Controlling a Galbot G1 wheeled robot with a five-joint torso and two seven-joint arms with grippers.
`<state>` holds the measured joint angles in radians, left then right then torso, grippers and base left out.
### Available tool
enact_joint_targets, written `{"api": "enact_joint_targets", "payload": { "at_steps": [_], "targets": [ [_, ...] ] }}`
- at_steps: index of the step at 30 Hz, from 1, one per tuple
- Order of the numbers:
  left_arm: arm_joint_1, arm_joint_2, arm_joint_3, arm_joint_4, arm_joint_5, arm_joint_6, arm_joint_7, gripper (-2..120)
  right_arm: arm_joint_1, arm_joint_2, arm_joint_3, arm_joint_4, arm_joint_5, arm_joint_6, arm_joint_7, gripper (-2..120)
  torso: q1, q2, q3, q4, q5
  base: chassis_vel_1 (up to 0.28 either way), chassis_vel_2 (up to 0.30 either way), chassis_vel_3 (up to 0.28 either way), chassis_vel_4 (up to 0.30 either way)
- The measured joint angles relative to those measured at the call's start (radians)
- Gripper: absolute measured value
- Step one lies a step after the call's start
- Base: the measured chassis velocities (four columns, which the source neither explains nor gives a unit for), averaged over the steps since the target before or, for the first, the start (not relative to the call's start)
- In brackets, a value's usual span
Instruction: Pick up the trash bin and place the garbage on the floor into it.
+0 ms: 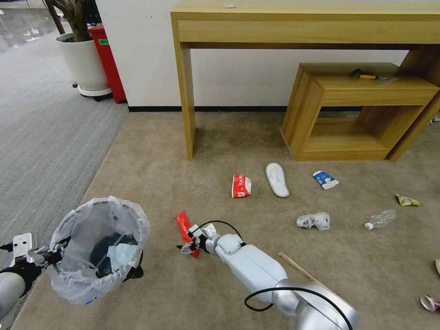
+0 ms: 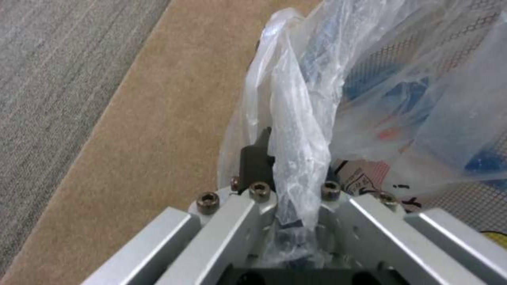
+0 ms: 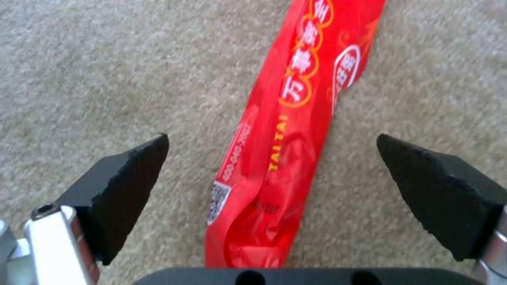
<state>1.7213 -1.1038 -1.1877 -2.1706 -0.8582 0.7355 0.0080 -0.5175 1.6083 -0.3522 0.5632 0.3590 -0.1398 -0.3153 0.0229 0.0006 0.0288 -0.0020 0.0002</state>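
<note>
Much of the trash bin [image 1: 98, 250] was hidden under its crinkly translucent bag: in the head view only dark patches of its wall showed through the plastic, and the items lying inside, one pale blue, could not be identified. The left gripper [image 1: 54, 251] was clamped on the bin's near rim at the lower left, holding it tilted above the beige carpet [image 1: 151, 165]; in the left wrist view a bunched fold of the bag [image 2: 301, 130] ran down between the fingers [image 2: 256, 160], and the printed scraps behind the plastic were too blurred to read. The right gripper [image 1: 189, 246] was low over the near end of a long red wrapper [image 1: 184, 226], which lay flat on the carpet just right of the bin. In the right wrist view its two black fingertips [image 3: 132, 186] stood wide apart on either side of the wrapper [image 3: 285, 130], not touching it, and the wrapper's near end was cut off by the gripper body. Farther off on the carpet lay a crushed red-and-white cup [image 1: 241, 186], a white slipper [image 1: 277, 179], a blue-and-white carton [image 1: 325, 179], a crumpled clear bag [image 1: 313, 221], a clear bottle [image 1: 380, 219], and a yellow wrapper [image 1: 407, 200]. A wooden stick [image 1: 300, 269] was partly covered by the right arm, and a small red item [image 1: 431, 303] was cut by the frame edge. A wooden desk [image 1: 302, 27] and a low shelf [image 1: 362, 110] stood against the wall behind.
</note>
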Motion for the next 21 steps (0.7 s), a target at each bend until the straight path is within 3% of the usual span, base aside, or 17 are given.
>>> {"api": "enact_joint_targets", "payload": {
  "at_steps": [6, 21],
  "targets": [
    [-0.004, 0.0, 0.001, -0.005, -0.001, 0.0, 0.0, 0, -0.002, 0.0, 0.003, -0.006, 0.007, 0.004, -0.023, 94, 0.0, 0.0, 0.0, 0.0, 0.0, 0.0, 0.0, 0.0, 0.0],
    [0.0, 0.0, 0.001, -0.018, -0.002, 0.0, 0.0, 0, -0.004, 0.0, 0.018, -0.019, 0.013, 0.007, -0.02, 37, 0.0, 0.0, 0.0, 0.0, 0.0001, 0.0, 0.0, 0.0, 0.0]
  ]
}}
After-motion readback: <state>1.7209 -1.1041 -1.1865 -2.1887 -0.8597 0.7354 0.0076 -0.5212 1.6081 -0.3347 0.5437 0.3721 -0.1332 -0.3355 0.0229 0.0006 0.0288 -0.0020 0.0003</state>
